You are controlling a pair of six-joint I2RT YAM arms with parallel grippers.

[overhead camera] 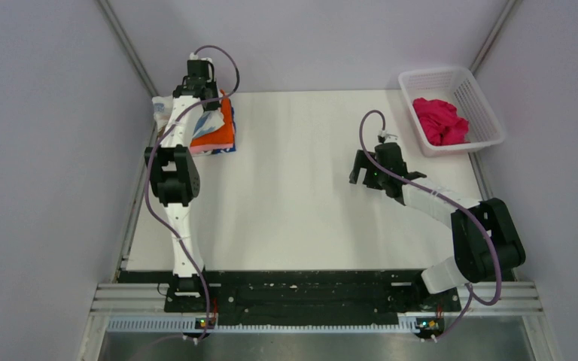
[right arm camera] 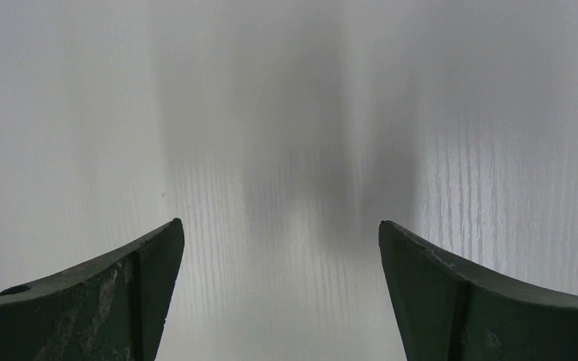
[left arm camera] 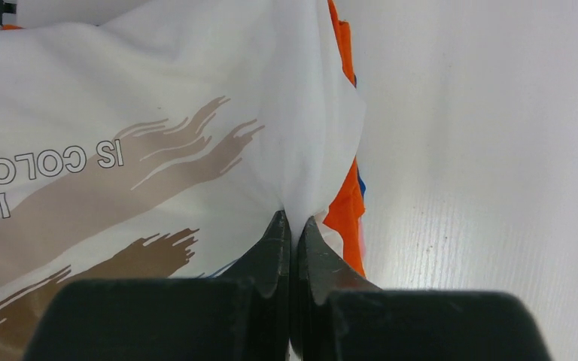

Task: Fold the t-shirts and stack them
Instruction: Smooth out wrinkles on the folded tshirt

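Note:
A stack of folded t-shirts lies at the table's far left: an orange shirt [overhead camera: 222, 131] over a blue one [overhead camera: 224, 150], with the white brush-stroke print shirt [overhead camera: 209, 120] on top. My left gripper [overhead camera: 203, 96] is above this stack. In the left wrist view it [left arm camera: 293, 219] is shut on a pinched fold of the white print shirt [left arm camera: 158, 98], and the orange shirt [left arm camera: 346, 207] shows beside it. A magenta shirt [overhead camera: 440, 120] lies crumpled in the basket. My right gripper [overhead camera: 363, 173] hovers open and empty over bare table, also seen in the right wrist view [right arm camera: 280, 226].
The white lattice basket [overhead camera: 489, 113] stands at the far right corner. The white table [overhead camera: 293, 188] is walled by grey panels on the left, right and back. The arm bases sit on the black rail at the near edge.

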